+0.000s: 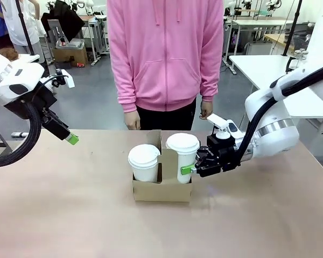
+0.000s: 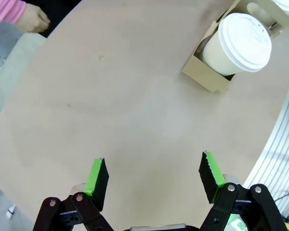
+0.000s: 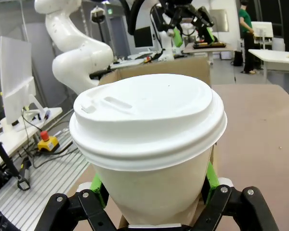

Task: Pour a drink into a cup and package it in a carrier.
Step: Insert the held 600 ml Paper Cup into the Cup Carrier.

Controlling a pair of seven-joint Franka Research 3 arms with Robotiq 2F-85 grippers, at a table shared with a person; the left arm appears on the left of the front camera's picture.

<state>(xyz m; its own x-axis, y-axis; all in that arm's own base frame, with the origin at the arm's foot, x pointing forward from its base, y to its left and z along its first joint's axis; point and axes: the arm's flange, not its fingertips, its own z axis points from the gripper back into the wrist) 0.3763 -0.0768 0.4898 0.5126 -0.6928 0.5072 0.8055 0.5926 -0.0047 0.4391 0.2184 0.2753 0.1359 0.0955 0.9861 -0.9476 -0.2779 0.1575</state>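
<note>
My right gripper [image 1: 190, 170] is clamped on the tall lidded cup [image 1: 182, 156] – it sits in the right slot of the cardboard carrier [image 1: 161, 190], mid-table, w/ a 2nd lidded cup [image 1: 144, 163] in the left slot. My left gripper [image 2: 154, 180] hangs over the table's left side, jaws wide apart, holding nothing. A person in a pink hoodie [image 1: 164, 54] stands at the far edge.

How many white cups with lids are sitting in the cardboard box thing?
2. One lidded cup sits in the left slot of the carrier. The other cup sits in the right slot, between the right gripper's jaws.
</note>
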